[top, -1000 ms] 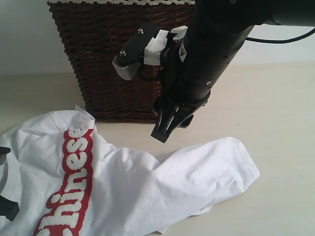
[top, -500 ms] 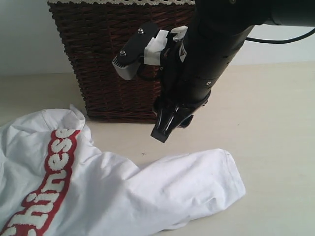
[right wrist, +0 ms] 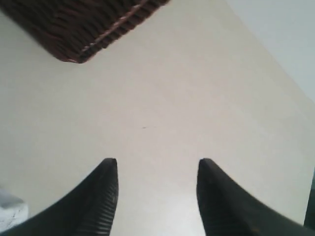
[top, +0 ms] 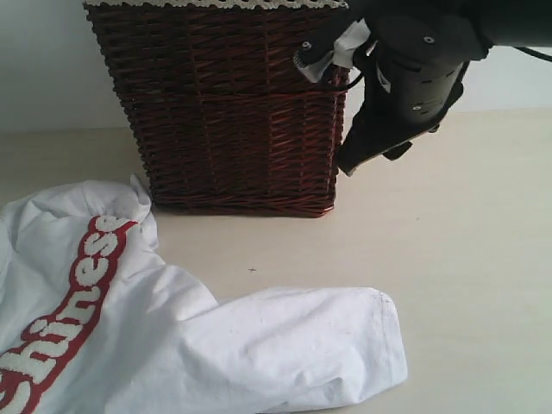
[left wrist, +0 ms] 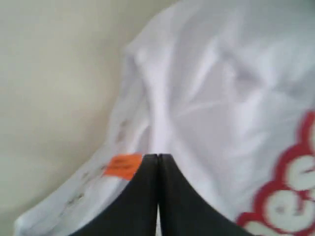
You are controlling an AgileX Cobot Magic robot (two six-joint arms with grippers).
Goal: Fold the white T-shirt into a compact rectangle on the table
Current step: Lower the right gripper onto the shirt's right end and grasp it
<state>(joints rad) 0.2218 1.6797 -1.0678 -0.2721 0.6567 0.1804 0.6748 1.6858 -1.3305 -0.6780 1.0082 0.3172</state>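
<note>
White cotton T-shirt [top: 216,345] with fuzzy red-edged letters, crumpled on pale cream worktop [top: 466,259] in front of dark brown wicker basket [top: 233,112], one sleeve stretched toward the middle. Left end effector [left wrist: 157,156] closed, empty, above the shirt near small orange neck tag [left wrist: 122,166]. Right end effector [right wrist: 157,162] open, empty, raised beside basket.

Item: white T-shirt [top: 216,345], unfolded and rumpled, lying on the bench [top: 466,259]. One sleeve reaches toward the right gripper [right wrist: 156,164] but lies well apart from it. Fuzzy white letters [top: 69,302] edged in red cross the chest. The orange neck tag [left wrist: 122,166] sits just beside the left gripper [left wrist: 157,158], whose closed tips are empty above the shirt. The bench is pale cream and smooth, bare beneath the right gripper.
</note>
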